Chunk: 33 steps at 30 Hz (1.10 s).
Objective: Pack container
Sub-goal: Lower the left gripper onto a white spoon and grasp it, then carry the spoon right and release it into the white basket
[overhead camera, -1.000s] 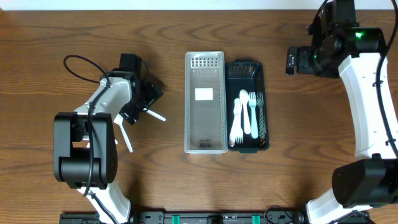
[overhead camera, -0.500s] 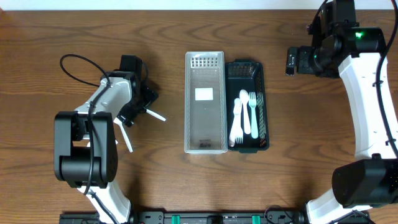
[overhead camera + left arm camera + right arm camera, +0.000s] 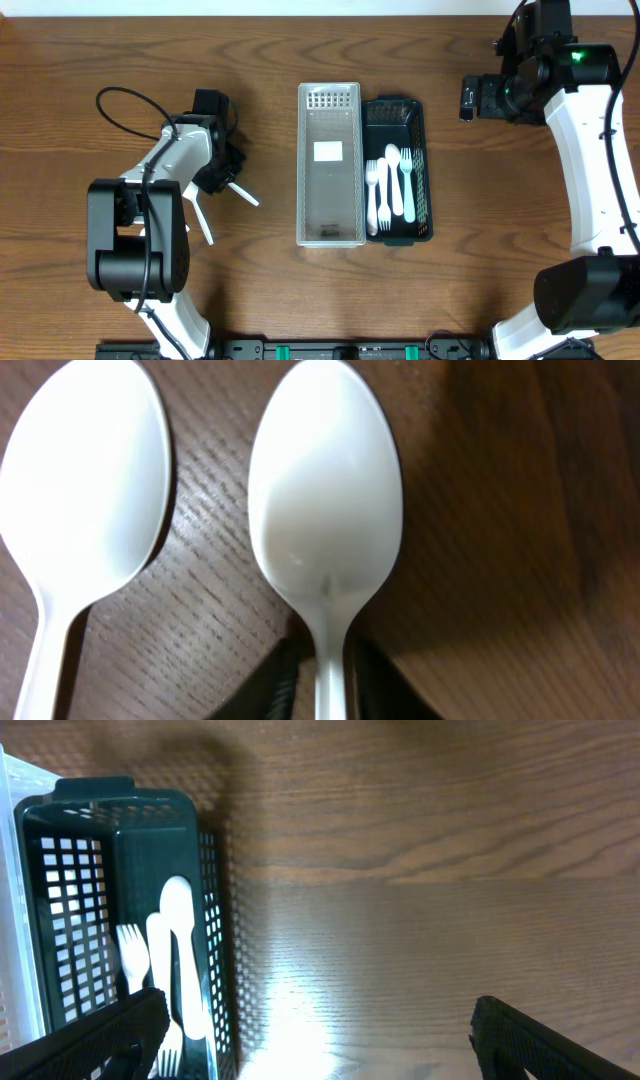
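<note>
Left pincer (image 3: 325,675): narrow, its two dark fingers (image 3: 283,685) closed against either side of the handle of a white plastic spoon (image 3: 325,510). The spoon's bowl faces up and fills the centre of the left wrist view, over the brown wooden table (image 3: 300,50). Whether the bowl touches the wood cannot be told.

A second white plastic spoon (image 3: 85,490) lies bowl-up just beside it, at the left of that frame, the two bowls apart.

In the overhead view both spoons show only as slim white strips at left-centre. One juts from the pincer toward lower right and the other lies lower, beside the arm. Which is which cannot be told.

Right pincer (image 3: 315,1010): wide, holding nothing, fingers at the bottom corners of the right wrist view. In the overhead view it sits at upper right, near the basket's upper right corner and apart from it.

Clear rectangular plastic tray (image 3: 328,205): centre of the overhead frame, long side vertical, with a white label (image 3: 328,151) on its floor.

Dark green perforated plastic basket (image 3: 392,108): touching the tray's right side. White plastic forks and spoons (image 3: 393,185) lie lengthwise inside it, side by side, toward its lower end.
</note>
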Motion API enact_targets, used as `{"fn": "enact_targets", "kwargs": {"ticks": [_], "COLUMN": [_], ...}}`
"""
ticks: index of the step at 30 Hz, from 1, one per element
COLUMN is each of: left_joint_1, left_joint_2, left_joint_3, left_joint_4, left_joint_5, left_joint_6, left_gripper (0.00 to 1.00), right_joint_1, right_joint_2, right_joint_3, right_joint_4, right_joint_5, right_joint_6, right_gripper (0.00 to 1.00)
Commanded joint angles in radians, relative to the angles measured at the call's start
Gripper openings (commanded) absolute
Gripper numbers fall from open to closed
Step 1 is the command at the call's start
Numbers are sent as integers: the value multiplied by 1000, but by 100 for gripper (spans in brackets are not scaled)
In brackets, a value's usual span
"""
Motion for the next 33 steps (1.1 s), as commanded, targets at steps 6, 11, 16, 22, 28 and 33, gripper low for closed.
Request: {"fn": "enact_targets", "kwargs": {"ticks": [6,11,16,22,28,33], "left_joint_1": [4,3,-29,-154,-375,-542], "left_joint_2": [20,-7,-113,-305,-423,-396], "left_joint_3": [3,10,50,125,176,184], "left_joint_4": [-14,-49,-109,-192,-201,-154], "left_joint_5": [-10,-10,-11,-11,-16,-42], "left_joint_6": [5,65,179,343,467,544], "left_gripper": [6,6,6,6,6,6], "right_joint_1": [-5,-5,-5,-5,-5,-5], "right_joint_2": [-6,-6,-6,-6,-7,-6], "right_joint_3": [-6,-6,-6,-6,-6,-6], "right_joint_4": [-2,-2,-2,-1,-1,-1], "right_joint_5": [-7,-7,-7,-8,-8,-8], "right_joint_6": [-10,-10,-10,-10,-10,-10], "right_gripper": [99,99,99,99,99,99]}}
